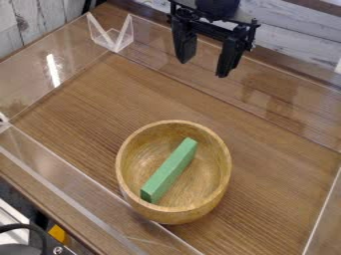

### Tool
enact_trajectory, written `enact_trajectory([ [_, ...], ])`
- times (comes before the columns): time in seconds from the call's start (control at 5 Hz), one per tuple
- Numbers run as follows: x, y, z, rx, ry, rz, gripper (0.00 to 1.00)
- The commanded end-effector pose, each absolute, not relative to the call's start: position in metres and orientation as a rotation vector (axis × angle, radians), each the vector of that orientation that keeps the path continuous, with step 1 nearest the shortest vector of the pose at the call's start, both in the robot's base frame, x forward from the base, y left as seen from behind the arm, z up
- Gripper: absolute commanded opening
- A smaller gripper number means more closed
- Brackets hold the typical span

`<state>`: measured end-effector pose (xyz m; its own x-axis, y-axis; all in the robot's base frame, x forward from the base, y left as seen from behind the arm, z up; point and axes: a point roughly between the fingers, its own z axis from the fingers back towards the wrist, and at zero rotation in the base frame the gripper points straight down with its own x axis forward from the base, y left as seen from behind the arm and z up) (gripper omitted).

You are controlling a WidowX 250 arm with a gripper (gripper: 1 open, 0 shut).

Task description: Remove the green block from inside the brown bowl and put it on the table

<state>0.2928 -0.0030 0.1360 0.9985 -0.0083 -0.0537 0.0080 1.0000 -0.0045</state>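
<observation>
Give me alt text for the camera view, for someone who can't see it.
A green block lies slanted inside a brown bowl near the front of a wood-grain table edged with clear plastic walls. Farther back, the robot's black pincer hangs open above the table, pointing down, clear of bowl and block.

Clear plastic walls (80,85) are bounding the table (266,129) on its edges. Bare tabletop is lying open between the raised claw (209,58) and the brown bowl (173,171); the bowl's thick rim is ringing the green block (170,168), open from above.
</observation>
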Motion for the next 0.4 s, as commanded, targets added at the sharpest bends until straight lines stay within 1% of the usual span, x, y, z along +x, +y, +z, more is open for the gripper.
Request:
enact_trajectory([
  [0.0, 0.285, -0.003, 0.132, -0.010, 0.068, -0.013, 1.00],
  [0.2, 0.262, -0.001, 0.127, -0.022, 0.082, -0.024, 1.00],
])
